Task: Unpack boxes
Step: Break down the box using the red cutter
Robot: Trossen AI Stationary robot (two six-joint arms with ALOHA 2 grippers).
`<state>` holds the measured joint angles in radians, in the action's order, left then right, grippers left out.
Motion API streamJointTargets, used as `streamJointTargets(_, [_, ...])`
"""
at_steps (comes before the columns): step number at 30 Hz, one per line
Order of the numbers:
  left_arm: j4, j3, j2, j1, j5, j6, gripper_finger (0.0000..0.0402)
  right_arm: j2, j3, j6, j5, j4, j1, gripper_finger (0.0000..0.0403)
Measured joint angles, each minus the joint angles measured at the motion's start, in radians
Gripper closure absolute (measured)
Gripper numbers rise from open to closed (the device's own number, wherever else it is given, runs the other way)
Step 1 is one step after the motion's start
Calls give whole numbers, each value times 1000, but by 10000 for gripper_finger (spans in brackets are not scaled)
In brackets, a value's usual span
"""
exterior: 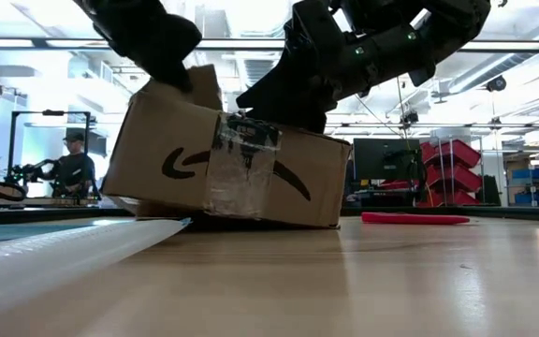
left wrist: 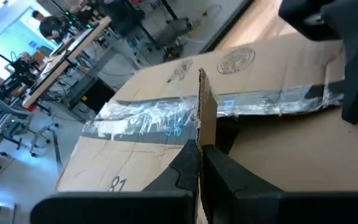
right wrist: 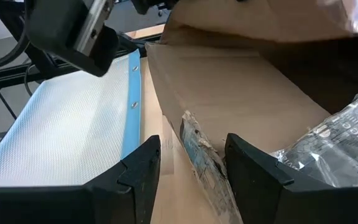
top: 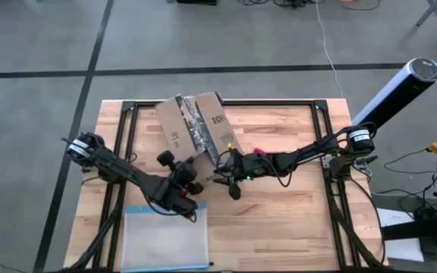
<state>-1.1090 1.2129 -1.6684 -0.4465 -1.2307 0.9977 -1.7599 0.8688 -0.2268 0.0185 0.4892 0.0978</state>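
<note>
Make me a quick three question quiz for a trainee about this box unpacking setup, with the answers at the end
1. True or false: the left gripper is pinching a flap of the cardboard box.
2. What lies on the table's near edge, beside the left arm? A) a clear pouch with a blue edge B) a roll of tape C) a metal tray
3. Fill in: the right gripper has its fingers ____ around a taped edge of the box.

Key:
1. True; the flap edge sits between the closed fingers.
2. A, the clear pouch.
3. Open; the fingers straddle the edge with a gap on each side.
</note>
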Motion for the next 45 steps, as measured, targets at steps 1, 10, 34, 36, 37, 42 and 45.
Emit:
streamJointTargets(1, [-12,0,0,-4,-9,21,401,0,0,-1,0,0,0,245])
streamJointTargets(10, [-173,1,0,-12,-29,214,401,1,3,-9,0,-33,0,239])
streamJointTargets(34, [-244,90,29,-18,65,133,401,27,9,-83,2,-182,2,241])
streamJointTargets(36, [-244,105,29,-18,67,115,401,27,9,-91,2,-186,2,239])
streamJointTargets(37, [-244,111,29,-18,68,109,401,27,9,-93,2,-187,2,238])
streamJointTargets(42, [-244,132,29,-20,70,88,401,28,9,-96,7,-192,2,242])
streamJointTargets(45, [-249,150,29,-22,94,82,401,29,9,-95,8,-194,1,242])
